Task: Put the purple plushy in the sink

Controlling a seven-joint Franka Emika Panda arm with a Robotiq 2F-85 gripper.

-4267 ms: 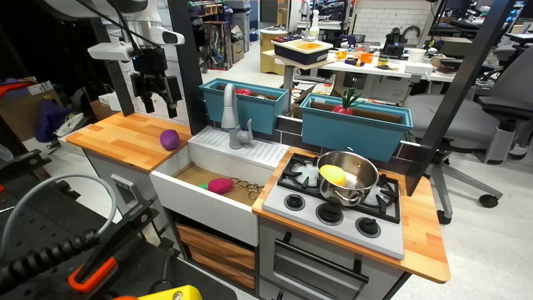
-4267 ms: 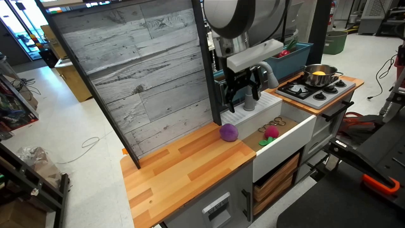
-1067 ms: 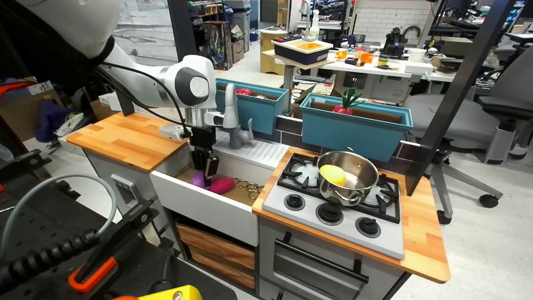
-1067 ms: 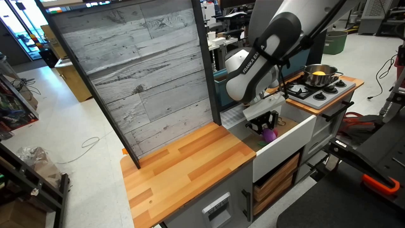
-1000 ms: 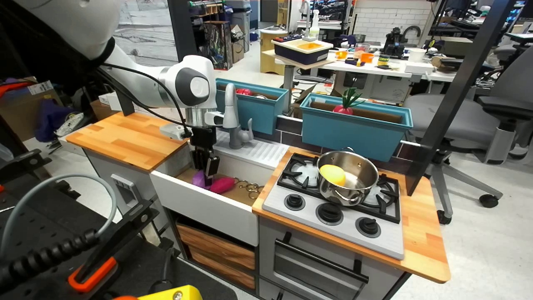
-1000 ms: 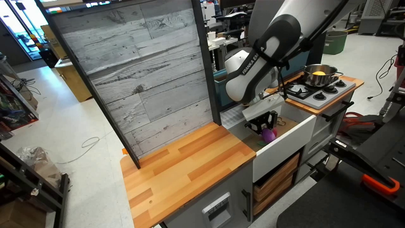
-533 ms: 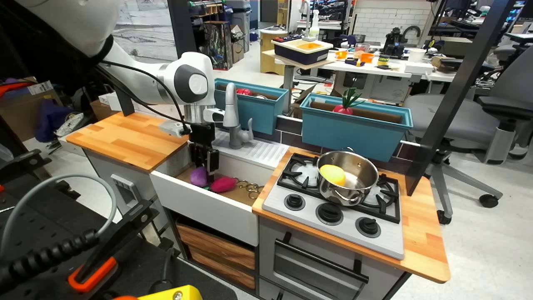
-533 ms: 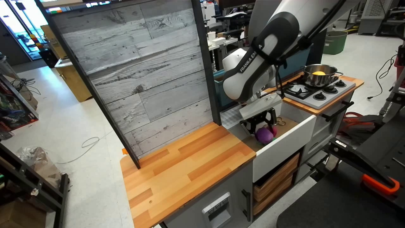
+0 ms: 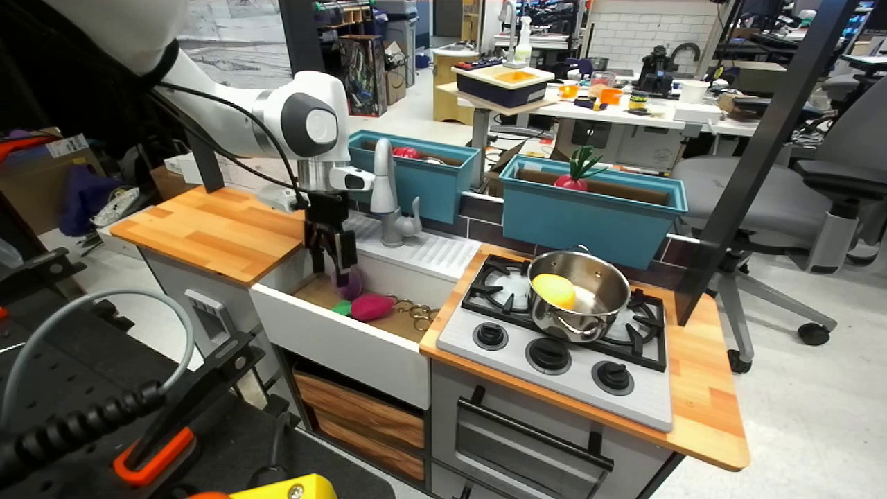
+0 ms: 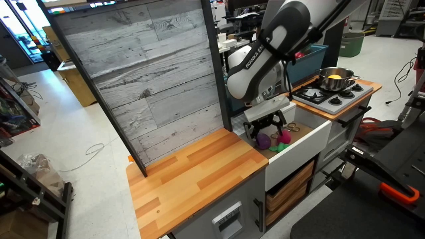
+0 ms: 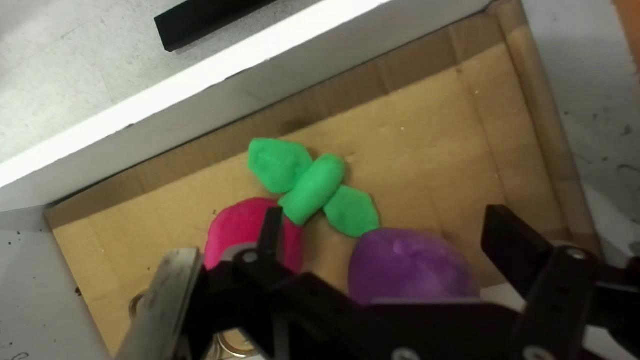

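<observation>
Purple plushy (image 11: 407,265) down in the sink (image 11: 200,82), and what a look from the wrist view: the gripper (image 11: 384,212) has its jaws wide, a gap showing on either side of the plushy! Near it, yet apart, lies a pink toy (image 11: 225,227), partly hidden, its green leaves (image 11: 280,165) spread toward the plushy.

Over to an exterior view, and there's lettering! The robot arm (image 10: 262,63) reads "FRANKA EM", the rest broken up by a black strap (image 10: 277,53). On a black clamp (image 10: 378,169) sits a white tag (image 10: 357,149), too small to read. Plushy and pink toy are neighbours in the sink, metal rings (image 10: 292,124) just behind, the wooden counter (image 10: 196,186) alongside.

In an exterior view the gripper covers part of the plushy, near the grey faucet (image 9: 384,184). 2 teal bins (image 9: 589,225) line the back, and on the stove (image 9: 578,381), behind 3 black knobs (image 9: 549,355), stands a steel pot (image 9: 551,322) with a rounded yellow object (image 9: 553,291) inside! Far at the edge, a cardboard box (image 9: 38,194) carries a white label (image 9: 66,145), its print too small to make out.
</observation>
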